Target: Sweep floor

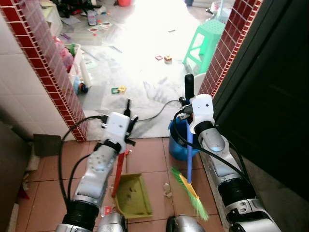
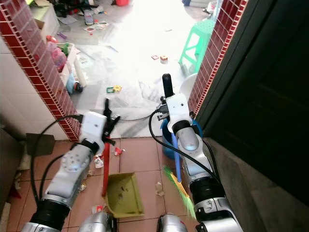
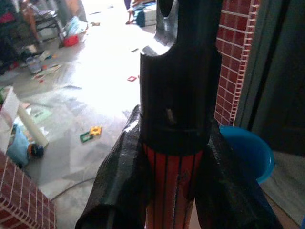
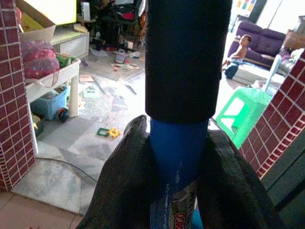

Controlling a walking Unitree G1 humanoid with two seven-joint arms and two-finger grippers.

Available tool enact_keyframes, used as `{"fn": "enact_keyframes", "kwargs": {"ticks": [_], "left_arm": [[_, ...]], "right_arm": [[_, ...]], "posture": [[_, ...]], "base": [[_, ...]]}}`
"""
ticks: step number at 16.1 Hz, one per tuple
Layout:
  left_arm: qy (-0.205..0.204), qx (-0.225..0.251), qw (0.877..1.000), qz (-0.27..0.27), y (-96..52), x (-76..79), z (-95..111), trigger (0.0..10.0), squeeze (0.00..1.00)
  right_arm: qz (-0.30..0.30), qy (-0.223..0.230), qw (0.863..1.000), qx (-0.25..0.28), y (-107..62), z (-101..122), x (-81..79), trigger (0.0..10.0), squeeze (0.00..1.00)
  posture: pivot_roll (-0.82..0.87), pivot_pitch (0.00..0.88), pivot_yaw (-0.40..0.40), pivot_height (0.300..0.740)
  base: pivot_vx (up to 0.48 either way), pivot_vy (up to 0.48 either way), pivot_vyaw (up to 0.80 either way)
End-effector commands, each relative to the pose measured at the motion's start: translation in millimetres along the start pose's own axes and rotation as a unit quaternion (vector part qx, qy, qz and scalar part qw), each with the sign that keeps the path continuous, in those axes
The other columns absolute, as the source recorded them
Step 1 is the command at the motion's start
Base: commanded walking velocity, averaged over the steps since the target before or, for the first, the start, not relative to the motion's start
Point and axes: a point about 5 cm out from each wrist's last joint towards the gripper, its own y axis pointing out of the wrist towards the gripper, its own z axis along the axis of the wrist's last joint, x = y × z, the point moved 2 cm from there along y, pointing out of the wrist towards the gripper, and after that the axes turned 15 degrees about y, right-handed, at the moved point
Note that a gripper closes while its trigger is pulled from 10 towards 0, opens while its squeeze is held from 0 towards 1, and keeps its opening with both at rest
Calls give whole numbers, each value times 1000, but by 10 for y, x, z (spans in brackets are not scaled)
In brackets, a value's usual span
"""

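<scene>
My right gripper (image 1: 189, 107) is shut on the blue broom handle (image 1: 189, 150), just under its black cap (image 4: 180, 57). The green and yellow bristles (image 1: 190, 193) rest on the brown tiles between my arms. My left gripper (image 1: 126, 120) is shut on the red dustpan handle (image 1: 119, 170), below its black top (image 3: 178, 71). The yellow-green dustpan (image 1: 131, 194) stands on the floor by my left arm, with a few crumbs in it. Small bits of litter (image 1: 167, 189) lie between pan and broom.
A blue bucket (image 1: 179, 145) stands behind the broom. Red brick pillars (image 1: 53, 72) flank a doorway, with a dark door (image 1: 270, 87) to my right. Beyond lie grey tiles strewn with toys (image 1: 118, 89), a green stool (image 1: 206, 43) and a cable (image 1: 159, 110).
</scene>
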Motion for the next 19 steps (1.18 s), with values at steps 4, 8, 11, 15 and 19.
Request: {"fn": "enact_keyframes", "kwargs": {"ticks": [4,8,11,15,19], "left_arm": [[72,11,997,-2,0,5,3,10000,0],[65,-2,998,-8,43,93,-21,10000,0],[41,-10,999,-13,58,165,-18,10000,0],[56,-36,995,-68,37,295,-126,10000,0],[61,-37,994,-78,74,354,-122,10000,0]], "right_arm": [[10,-9,1000,6,32,60,-48,10000,0],[2,48,999,-1,68,74,-63,10000,0],[-7,118,993,-9,124,103,-97,10000,0],[-6,127,992,-6,160,149,-118,10000,0],[-6,119,993,-8,169,157,-97,10000,0]], "posture": [[-69,122,-66,740],[-79,123,-80,740],[-73,119,-84,740],[-74,111,-77,740],[-83,100,-77,740]], "base": [[0,0,0],[0,0,0],[0,0,0],[0,0,0],[0,0,0]]}}
